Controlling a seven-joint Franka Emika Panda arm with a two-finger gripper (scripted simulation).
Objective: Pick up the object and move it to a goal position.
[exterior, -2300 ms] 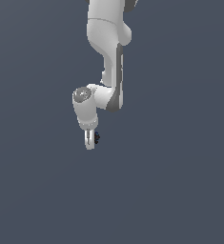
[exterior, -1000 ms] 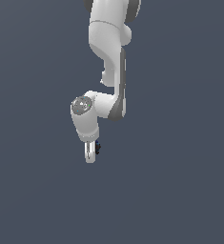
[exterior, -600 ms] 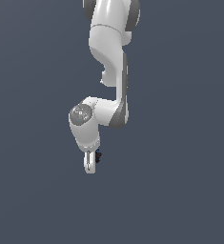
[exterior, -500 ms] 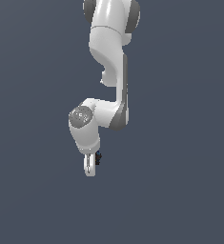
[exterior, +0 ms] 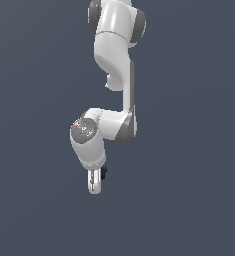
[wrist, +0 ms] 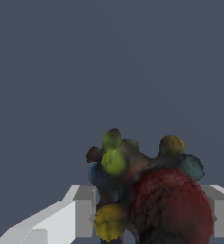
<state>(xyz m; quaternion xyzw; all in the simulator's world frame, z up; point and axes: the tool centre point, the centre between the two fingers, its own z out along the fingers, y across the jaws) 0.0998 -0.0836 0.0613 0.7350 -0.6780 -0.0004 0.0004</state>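
Note:
The object (wrist: 147, 190) is a dark lump with a big red bulge and yellow, green and teal knobs. In the wrist view it fills the space between the two white fingers (wrist: 80, 212), which press on its sides. In the exterior view the object (exterior: 104, 172) shows only as a tiny dark speck beside the white fingers. My gripper (exterior: 94, 188) hangs pointing down from the white arm, shut on the object (wrist: 149, 214), above the flat grey ground.
The white arm (exterior: 116, 65) reaches down from the upper edge of the exterior view. Plain dark grey surface surrounds it on all sides; no other thing shows.
The wrist and gripper have come forward, nearer the exterior camera, carrying the dark lump along. The grip has stayed the same.

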